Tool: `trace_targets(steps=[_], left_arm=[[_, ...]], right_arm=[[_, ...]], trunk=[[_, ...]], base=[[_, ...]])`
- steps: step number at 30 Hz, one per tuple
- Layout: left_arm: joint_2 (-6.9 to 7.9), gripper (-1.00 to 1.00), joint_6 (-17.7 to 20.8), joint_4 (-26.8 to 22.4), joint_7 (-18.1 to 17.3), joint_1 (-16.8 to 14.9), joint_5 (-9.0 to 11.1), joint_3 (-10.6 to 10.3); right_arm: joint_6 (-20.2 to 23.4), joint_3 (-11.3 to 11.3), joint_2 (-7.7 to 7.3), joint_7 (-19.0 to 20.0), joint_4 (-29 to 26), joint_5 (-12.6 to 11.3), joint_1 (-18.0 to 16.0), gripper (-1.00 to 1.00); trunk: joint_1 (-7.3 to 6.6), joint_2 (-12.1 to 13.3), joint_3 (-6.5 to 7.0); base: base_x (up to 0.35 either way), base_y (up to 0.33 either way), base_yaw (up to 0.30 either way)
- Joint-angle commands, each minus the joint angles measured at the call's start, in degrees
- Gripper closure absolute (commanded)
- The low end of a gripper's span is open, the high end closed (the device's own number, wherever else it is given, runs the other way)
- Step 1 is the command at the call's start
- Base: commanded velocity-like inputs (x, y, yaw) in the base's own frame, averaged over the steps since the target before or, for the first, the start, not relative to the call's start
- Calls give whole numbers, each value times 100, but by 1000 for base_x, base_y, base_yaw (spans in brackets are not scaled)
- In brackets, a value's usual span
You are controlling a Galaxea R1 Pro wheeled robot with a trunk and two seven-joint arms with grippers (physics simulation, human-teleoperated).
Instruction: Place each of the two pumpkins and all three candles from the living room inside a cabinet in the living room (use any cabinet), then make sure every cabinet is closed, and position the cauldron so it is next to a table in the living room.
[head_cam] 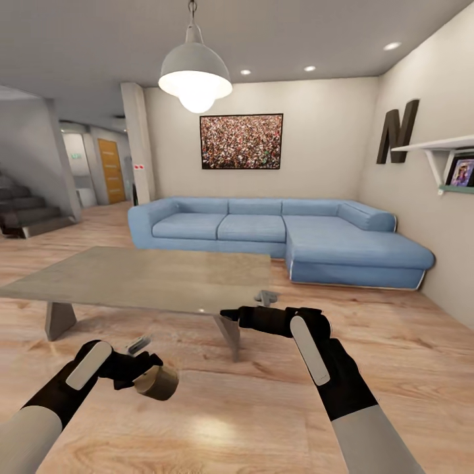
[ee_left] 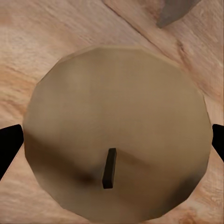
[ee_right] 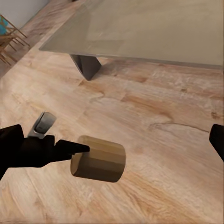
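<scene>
Short tan cylinder candle [ee_left: 114, 135] with a dark wick sits clamped in the left claw [head_cam: 135, 372] above the wooden floor [head_cam: 250, 408]; right claw [head_cam: 230, 315] hovers spread near the glossy grey table [head_cam: 145, 276].

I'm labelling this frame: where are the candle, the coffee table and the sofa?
candle [ee_left: 116, 130]: left wrist view, on its flat wick end.
coffee table [head_cam: 145, 276]: head view, on the bare grey top.
sofa [head_cam: 253, 227]: head view, on a seat cushion.

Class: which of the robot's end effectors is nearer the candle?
Left. The left end effector is shut on the candle, held over the floor; the right end effector hangs apart from it, by the table edge.
</scene>
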Motion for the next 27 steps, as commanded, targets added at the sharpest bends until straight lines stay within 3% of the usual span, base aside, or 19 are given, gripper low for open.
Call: trace_targets(steps=[1, 10, 27], left_arm=[[6, 100, -10, -4, 46, -5, 90, -15], [32, 100, -7, 60, 8, -5, 131, 262], [86, 100, -5, 87, -35, -5, 132, 288]], right_arm=[[22, -7, 2, 47, -4, 48, -3, -100], [14, -7, 2, 44, 4, 41, -3, -100], [13, -7, 2, 38, 4, 43, -3, -100]], trunk=[[-1, -3, -6], [-1, -3, -6], [-1, -3, -6]], base=[[0, 0, 273], [-121, 25, 273], [-63, 4, 273]])
